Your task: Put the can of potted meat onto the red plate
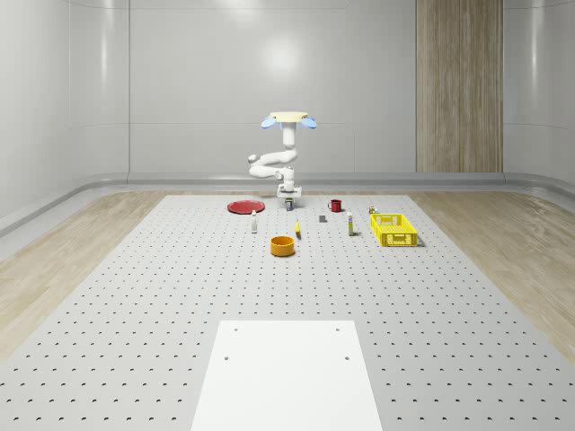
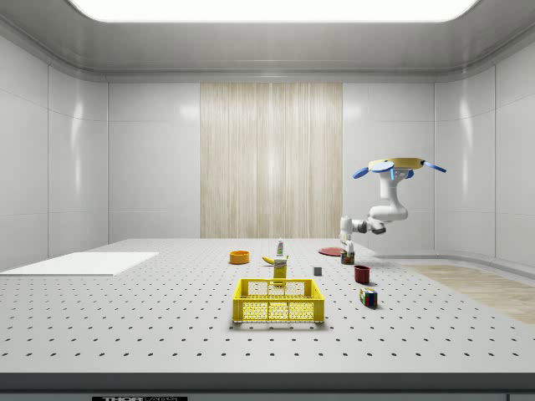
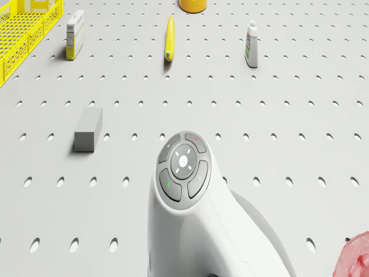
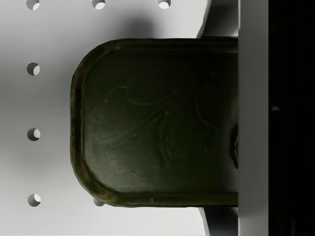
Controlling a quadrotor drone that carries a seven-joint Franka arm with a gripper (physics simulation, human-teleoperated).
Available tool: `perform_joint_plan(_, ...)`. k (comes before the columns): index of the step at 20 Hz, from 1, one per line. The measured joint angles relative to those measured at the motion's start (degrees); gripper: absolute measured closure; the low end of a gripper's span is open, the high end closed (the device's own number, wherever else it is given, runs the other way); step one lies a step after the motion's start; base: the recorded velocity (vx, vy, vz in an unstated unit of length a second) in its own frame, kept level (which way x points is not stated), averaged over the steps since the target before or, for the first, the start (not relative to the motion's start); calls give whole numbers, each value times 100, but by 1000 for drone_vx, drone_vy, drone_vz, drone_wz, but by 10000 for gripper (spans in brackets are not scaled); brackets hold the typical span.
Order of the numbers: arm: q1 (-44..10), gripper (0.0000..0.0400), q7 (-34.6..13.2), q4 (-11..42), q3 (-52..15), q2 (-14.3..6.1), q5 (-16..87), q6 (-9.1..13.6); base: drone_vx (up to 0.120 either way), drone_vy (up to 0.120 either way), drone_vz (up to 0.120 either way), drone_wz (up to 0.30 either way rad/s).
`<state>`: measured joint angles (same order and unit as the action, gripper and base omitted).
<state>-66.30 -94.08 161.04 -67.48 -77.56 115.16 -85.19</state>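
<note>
The potted meat can (image 1: 288, 206) is dark green with rounded corners and stands on the perforated floor. The wrist view looks straight down on the can's embossed lid (image 4: 157, 123) from very close, and a grey bar of the gripper (image 4: 252, 118) hides one end of it. My gripper (image 1: 288, 195) points down right over the can (image 2: 348, 258). The drone (image 1: 287, 118) hovers above it with the arm folded beneath. The red plate (image 1: 244, 207) lies flat on the floor a short way to the whole-scene view's left of the can, and its rim (image 3: 356, 258) appears in the drone view.
A red mug (image 1: 335, 206) and a colour cube (image 1: 372, 210) stand to the whole-scene view's right of the can. Nearer the camera are a grey block (image 3: 88, 130), banana (image 3: 169, 38), bottle (image 3: 251, 44), small box (image 3: 75, 34), orange bowl (image 1: 283, 245) and yellow crate (image 1: 393, 229).
</note>
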Motion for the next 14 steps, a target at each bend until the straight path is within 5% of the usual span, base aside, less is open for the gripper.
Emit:
perform_joint_plan(5, -15, 112, -19, 51, -189, -23, -177, 61, 0, 0, 0, 0)
perform_joint_plan(9, -31, 112, -84, 117, -463, -38, -440, 154, 0, 0, 110, 0)
perform_joint_plan(14, -60, 113, -160, 150, -653, -83, -634, 177, 0, -112, 120, 0)
